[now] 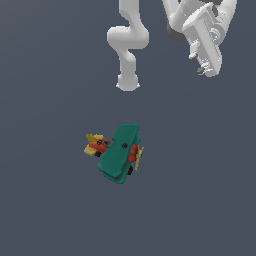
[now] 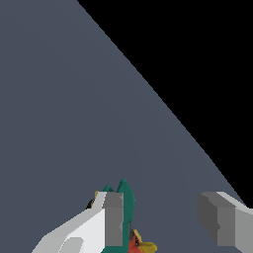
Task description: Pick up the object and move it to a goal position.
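The small toy biplane with broad teal-green slab wings, a red-orange body and a yellow tail and propeller (image 1: 119, 152) rests on the plain grey worktop (image 1: 45, 200), near the middle of the exterior view and apart from everything else. I read its fuselage as the shorter line, running from the yellow tail at the exterior view's left to the propeller at that view's right; the longer axis is the wing span, which lies crosswise, slanting from near the robot base toward the camera. I cannot tell whether it sits level on its tiny black wheels. My white arm's gripper (image 1: 202, 70) hangs high, well apart from the toy, toward the exterior view's upper right. In the wrist view the two fingers (image 2: 114, 217) stand apart with nothing between them, and the wing tips (image 2: 123, 197) show just beyond one finger. I judge this to be the approach stance: the hand is raised and spread so that it can descend across the wing stack.
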{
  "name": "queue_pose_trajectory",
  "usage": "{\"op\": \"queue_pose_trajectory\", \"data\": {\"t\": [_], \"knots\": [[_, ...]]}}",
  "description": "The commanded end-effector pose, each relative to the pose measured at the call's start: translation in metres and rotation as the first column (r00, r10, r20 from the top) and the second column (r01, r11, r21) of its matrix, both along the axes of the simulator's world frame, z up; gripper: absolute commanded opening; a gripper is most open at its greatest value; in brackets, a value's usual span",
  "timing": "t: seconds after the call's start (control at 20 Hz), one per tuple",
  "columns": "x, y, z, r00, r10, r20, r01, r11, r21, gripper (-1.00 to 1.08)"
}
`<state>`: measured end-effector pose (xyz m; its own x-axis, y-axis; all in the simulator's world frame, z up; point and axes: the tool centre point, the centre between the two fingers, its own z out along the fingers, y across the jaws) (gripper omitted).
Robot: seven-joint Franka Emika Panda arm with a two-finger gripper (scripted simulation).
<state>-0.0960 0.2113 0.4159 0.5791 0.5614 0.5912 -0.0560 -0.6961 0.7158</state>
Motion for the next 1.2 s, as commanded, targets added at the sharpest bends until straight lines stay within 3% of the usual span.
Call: {"op": "queue_pose_trajectory", "data": {"t": [0.0, 0.6, 1.15], "knots": [[0.003, 0.0, -0.013, 1.0, 0.004, 0.007, -0.004, 0.999, -0.035, 0.28], [0.016, -0.021, -0.089, 1.0, 0.011, -0.001, -0.011, 0.979, -0.204, 0.28], [0.023, -0.069, -0.167, 0.999, -0.007, -0.049, -0.01, 0.937, -0.348, 0.28]]}}
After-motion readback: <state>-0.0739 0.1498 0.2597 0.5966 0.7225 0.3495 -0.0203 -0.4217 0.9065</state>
